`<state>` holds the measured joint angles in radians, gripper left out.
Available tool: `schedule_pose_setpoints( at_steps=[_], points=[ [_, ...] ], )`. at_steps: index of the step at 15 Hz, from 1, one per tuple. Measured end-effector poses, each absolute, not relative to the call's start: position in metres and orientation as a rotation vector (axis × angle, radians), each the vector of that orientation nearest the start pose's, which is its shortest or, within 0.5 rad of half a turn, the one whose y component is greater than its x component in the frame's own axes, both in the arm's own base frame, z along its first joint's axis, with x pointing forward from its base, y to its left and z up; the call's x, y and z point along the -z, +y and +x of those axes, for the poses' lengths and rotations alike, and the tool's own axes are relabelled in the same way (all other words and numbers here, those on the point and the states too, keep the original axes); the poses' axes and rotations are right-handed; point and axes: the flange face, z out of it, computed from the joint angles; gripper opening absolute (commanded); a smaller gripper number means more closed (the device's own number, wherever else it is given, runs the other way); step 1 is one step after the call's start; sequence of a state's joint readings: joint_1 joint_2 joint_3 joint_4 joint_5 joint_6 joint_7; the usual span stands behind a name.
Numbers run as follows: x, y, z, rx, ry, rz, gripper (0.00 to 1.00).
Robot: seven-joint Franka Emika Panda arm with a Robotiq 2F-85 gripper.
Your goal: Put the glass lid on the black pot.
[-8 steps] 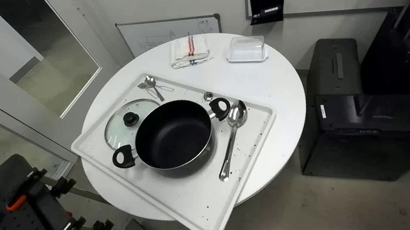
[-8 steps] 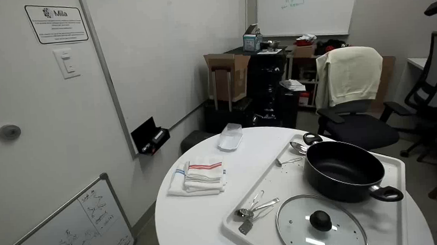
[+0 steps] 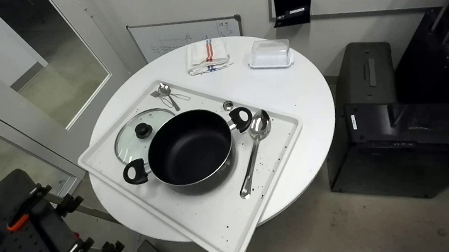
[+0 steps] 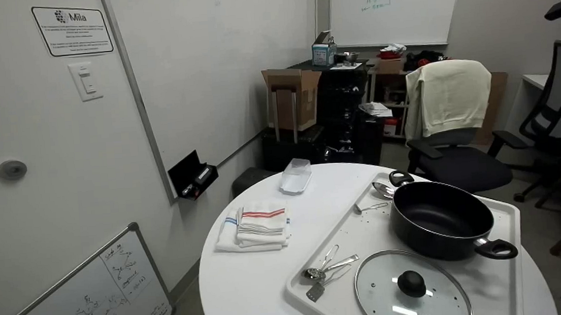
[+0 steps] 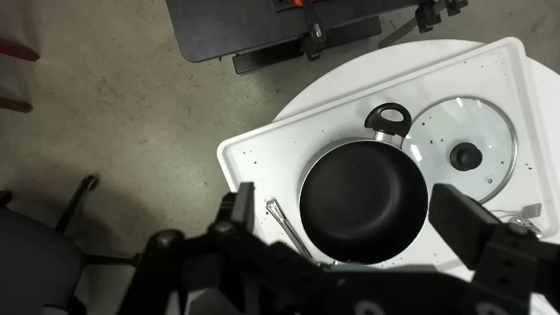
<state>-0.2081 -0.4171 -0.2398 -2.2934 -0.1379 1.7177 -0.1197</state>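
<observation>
Two fingers (image 5: 459, 225) of the pincer (image 5: 343, 199) stand wide apart, gripping nothing; in wrist view, the glass lid (image 5: 466, 154) lies mostly right of their gap, on the tray (image 5: 273, 168) beside the black pot (image 5: 363, 201).

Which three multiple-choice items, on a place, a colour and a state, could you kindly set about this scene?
1. Where is the glass lid relative to the black pot?
A. On top
B. Inside
C. Beside it, on the tray

2. Besides white, which colours mark the folded cloths?
A. Red and blue
B. Green and yellow
C. Purple and orange

3. How do the fingers stand?
A. Shut on the glass lid
B. Spread apart
C. Pressed together

1C: both exterior views show it there.
2A: red and blue bands appear there too.
3B: the wrist view shows a gap.
</observation>
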Motion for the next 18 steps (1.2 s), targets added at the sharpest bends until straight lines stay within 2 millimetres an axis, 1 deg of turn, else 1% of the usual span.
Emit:
schedule_pose_setpoints(
  at_steps=[6,9,11,13,18],
  points=[
    [-0.493,-0.196,0.362,-0.269,0.418,-3.094,1.00],
    [-0.489,-0.191,0.368,-0.273,0.394,-3.102,1.00],
    [-0.483,-0.180,0.380,-0.265,0.344,-3.123,1.00],
    [-0.471,-0.163,0.396,-0.262,0.265,-3.147,1.00],
    [-0.431,-0.117,0.436,-0.298,-0.035,-3.181,1.00]
  ],
)
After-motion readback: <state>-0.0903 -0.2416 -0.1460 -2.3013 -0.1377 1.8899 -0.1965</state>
